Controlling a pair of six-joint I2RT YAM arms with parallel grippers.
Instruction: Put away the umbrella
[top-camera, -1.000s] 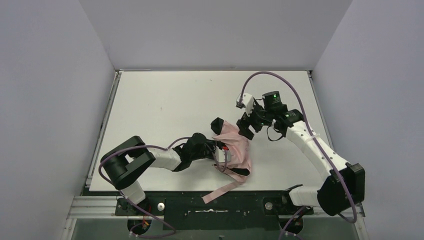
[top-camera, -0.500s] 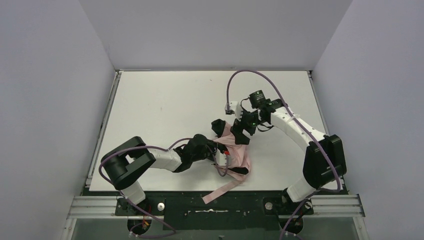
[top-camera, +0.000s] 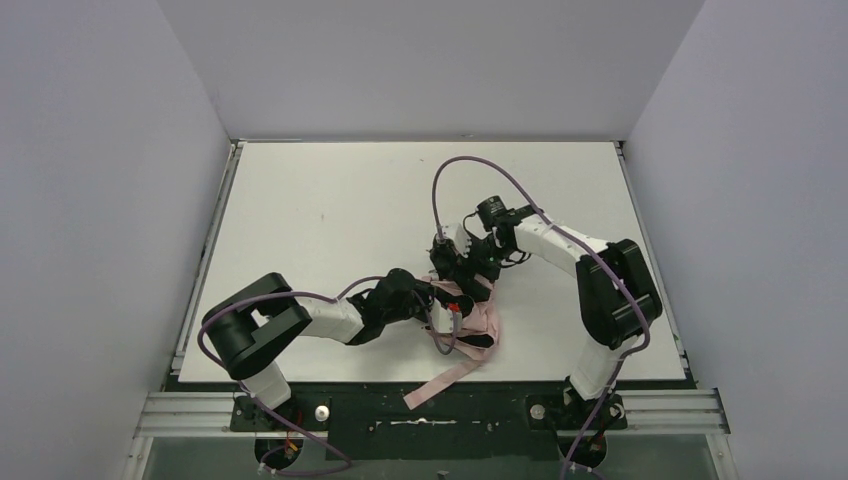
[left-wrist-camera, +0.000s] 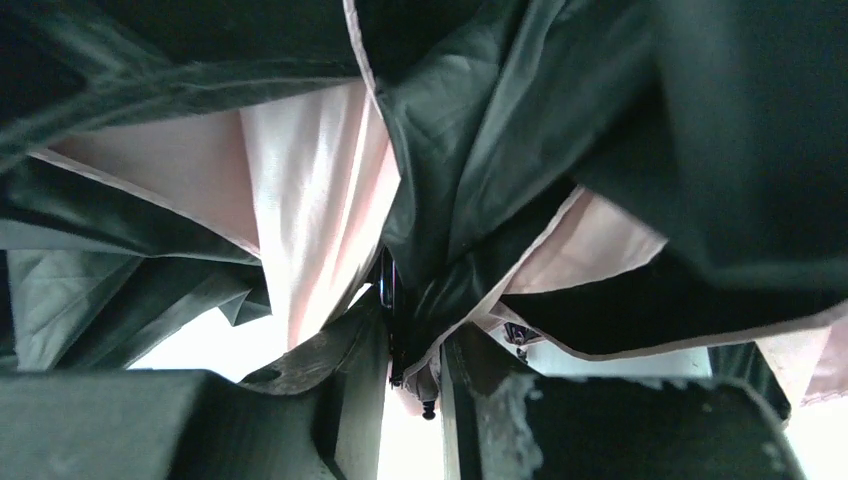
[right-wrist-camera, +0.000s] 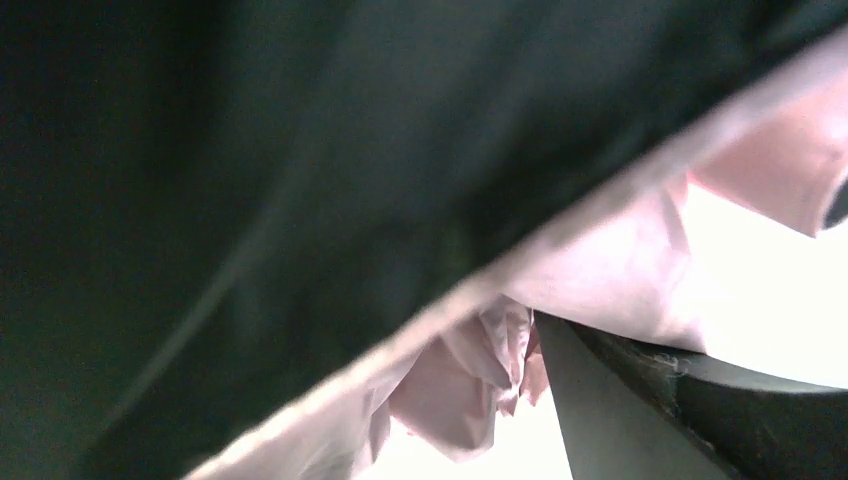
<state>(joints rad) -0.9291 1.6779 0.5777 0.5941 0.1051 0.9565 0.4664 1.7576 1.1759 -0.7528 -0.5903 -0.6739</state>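
Two grippers meet at the umbrella (top-camera: 478, 320), a crumpled heap of glossy pale pink and black fabric lying centre frame on the matte white table (top-camera: 330, 210). Left gripper (top-camera: 432, 297): fingers narrow, pinching a canopy fold and a thin rib. Right gripper (top-camera: 450, 268): buried in fabric, fingers spread wide.

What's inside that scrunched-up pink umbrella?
Inside the crumpled pale pink folding umbrella you can see black lining folds and one thin dark rib. The bunched fabric covers everything deeper in, so no shaft or handle shows.
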